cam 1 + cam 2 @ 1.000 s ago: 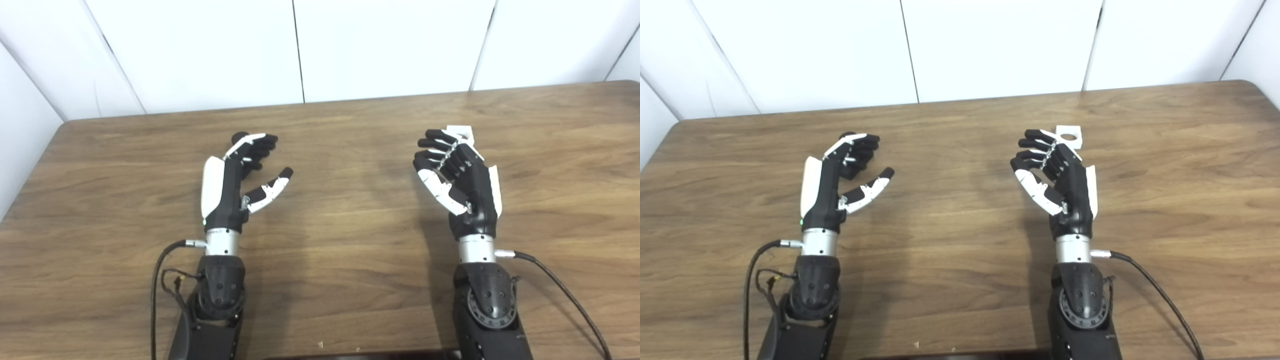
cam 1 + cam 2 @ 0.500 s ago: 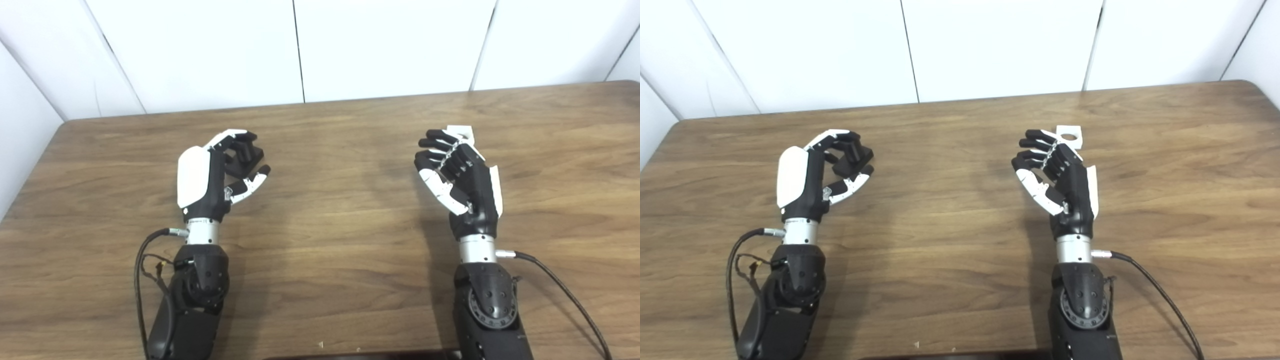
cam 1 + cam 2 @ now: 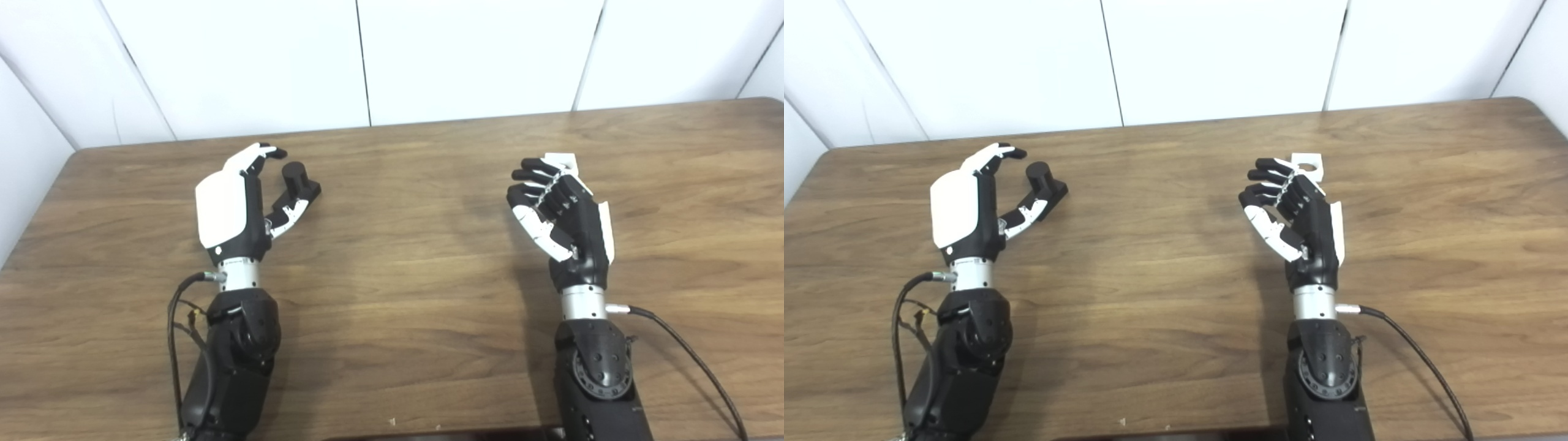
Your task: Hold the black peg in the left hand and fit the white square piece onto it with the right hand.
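A wide wooden desk (image 3: 404, 288) fills the scene, backed by white wall panels (image 3: 471, 55). Both black forearms rise from the bottom edge, each trailing a dark cable (image 3: 692, 355) at the wrist.

The left robot hand (image 3: 236, 205) sits toward the desk's far left, its white back plate facing the camera. Its fingers curl forward over empty space and its thumb stretches out toward the black peg (image 3: 297, 182), so the robot hand is spread and holds nothing. The peg stands upright on a small dark base on the desk, just beside the thumb tip; whether the thumb touches it cannot be told.

The right robot hand (image 3: 1295, 211) stands palm toward the centre, fingers bent but apart, gripping nothing.

The white square piece (image 3: 1307, 165), with a round hole through it, lies flat on the desk just behind the right robot hand's fingertips, partly hidden by them.
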Tool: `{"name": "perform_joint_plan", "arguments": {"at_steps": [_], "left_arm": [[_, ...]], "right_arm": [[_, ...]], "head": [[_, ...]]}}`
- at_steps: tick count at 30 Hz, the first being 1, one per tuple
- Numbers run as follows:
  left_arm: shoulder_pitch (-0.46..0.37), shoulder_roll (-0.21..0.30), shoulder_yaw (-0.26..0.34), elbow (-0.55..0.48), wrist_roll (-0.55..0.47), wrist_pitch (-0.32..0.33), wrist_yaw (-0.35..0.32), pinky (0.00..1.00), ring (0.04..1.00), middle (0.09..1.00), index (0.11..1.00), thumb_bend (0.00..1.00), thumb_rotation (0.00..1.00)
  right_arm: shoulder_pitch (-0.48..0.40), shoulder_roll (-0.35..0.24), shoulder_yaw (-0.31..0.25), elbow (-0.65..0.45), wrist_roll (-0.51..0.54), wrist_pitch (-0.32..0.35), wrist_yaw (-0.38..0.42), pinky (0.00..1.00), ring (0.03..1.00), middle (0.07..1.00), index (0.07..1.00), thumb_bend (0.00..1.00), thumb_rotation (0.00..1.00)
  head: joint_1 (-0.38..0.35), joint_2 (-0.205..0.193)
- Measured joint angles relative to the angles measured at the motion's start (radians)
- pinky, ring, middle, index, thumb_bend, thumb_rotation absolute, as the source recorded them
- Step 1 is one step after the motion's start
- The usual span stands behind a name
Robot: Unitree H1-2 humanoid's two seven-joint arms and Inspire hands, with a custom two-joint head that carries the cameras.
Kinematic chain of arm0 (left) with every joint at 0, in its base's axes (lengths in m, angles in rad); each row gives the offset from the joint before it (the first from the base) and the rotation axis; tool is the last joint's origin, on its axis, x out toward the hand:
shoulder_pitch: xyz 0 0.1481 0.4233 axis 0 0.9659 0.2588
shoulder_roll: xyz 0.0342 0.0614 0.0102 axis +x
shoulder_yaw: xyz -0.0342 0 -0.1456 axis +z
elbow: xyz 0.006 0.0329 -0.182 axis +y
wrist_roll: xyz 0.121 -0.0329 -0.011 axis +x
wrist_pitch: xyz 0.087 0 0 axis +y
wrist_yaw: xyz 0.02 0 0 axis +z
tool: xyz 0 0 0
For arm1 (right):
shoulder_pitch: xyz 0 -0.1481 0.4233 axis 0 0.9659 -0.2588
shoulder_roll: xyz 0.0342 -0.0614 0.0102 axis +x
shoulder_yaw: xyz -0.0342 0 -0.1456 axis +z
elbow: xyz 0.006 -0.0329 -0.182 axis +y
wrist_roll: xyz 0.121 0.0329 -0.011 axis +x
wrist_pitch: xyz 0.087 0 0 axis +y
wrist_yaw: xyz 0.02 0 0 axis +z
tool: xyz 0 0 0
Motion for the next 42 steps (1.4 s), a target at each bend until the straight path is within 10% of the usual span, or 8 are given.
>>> {"name": "perform_joint_plan", "arguments": {"at_steps": [13, 27, 42], "left_arm": [[-0.042, 0.005, -0.013, 0.073, 0.026, 0.154, -0.021, 0.93, 1.0, 0.997, 0.791, 0.85, 0.6], [-0.081, 0.015, -0.043, 0.107, -0.003, 0.226, -0.084, 0.94, 1.0, 1.0, 0.733, 0.95, 0.68], [-0.081, 0.002, -0.044, 0.148, -0.077, 0.224, -0.072, 0.95, 1.0, 1.0, 0.67, 0.86, 0.64]], "right_arm": [[-0.001, 0.0, 0.0, 0.001, 0.0, -0.001, 0.0, 0.5, 0.559, 0.621, 0.645, 0.46, 0.2], [-0.001, 0.001, -0.001, 0.0, -0.002, -0.001, 0.0, 0.49, 0.559, 0.623, 0.643, 0.46, 0.21], [0.005, 0.003, 0.0, -0.007, -0.006, 0.001, 0.0, 0.49, 0.561, 0.626, 0.647, 0.45, 0.2]], "head": [[-0.006, 0.0], [-0.011, 0.002], [-0.005, 0.015]]}}
